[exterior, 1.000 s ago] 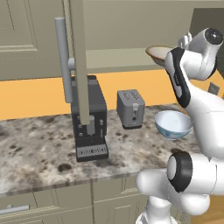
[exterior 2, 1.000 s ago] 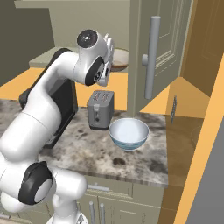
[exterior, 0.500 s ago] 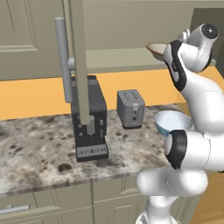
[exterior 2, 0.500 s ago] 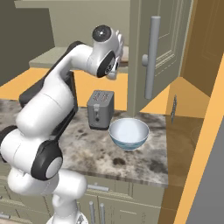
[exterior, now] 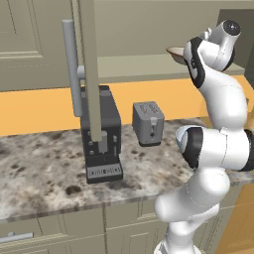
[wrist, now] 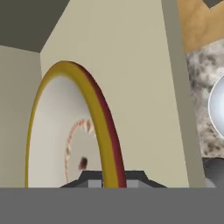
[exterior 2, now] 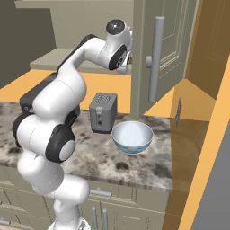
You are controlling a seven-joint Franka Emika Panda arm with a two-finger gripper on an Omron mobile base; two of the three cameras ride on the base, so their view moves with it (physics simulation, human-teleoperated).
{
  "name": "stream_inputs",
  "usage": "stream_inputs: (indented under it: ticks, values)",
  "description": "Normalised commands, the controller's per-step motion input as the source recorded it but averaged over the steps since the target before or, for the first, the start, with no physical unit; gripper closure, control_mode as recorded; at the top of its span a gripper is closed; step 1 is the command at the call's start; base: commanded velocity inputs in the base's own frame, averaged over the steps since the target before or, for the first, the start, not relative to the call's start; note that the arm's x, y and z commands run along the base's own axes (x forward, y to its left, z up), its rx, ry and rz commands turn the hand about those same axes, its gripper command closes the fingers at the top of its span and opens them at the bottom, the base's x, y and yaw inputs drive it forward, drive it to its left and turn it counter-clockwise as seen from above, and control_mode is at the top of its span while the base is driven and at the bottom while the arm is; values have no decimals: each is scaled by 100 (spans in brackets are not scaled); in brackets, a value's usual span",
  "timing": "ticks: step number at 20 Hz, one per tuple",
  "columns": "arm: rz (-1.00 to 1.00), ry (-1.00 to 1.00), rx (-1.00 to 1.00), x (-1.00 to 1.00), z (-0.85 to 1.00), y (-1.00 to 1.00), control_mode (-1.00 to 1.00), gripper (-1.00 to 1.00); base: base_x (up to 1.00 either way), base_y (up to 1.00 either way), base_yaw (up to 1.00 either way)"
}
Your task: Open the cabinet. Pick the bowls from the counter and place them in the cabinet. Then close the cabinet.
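Tan bowl (wrist: pixel 65 131): rim pinched in closed fingers (wrist: pixel 111 177), raised at open cabinet (exterior 2: pixel 166 54). Pale-blue bowl (exterior 2: pixel 132 137): on tabletop (exterior 2: pixel 134 164), beside toaster (exterior 2: pixel 103 112).

Tan bowl (wrist: pixel 65 131) — cream inside, pale-blue bowl (exterior 2: pixel 132 137), speckled granite counter (exterior 2: pixel 148 164)

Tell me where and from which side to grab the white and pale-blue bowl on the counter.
Grip the rim of the white and pale-blue bowl, coming from above. It sits upright and open on the counter, its walls round and deep, so one finger inside and one outside the thin edge probably holds best. Take the front side, away from the toaster and the open cabinet door.
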Motion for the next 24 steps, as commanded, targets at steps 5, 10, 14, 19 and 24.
stream_inputs:
  ticks: [5, 10, 14, 19, 24]
  values:
    - [0, 0, 0, 34, -11, -30, -100, 100, 0, 0, 0]
    - [0, 0, 0, 31, -4, -34, -100, 100, 0, 0, 0]
    - [0, 0, 0, 34, -9, -35, -100, 100, 0, 0, 0]
    - [0, 0, 0, 31, -18, -30, -100, 100, 0, 0, 0]
    - [0, 0, 0, 8, -12, -10, -100, 100, 0, 0, 0]
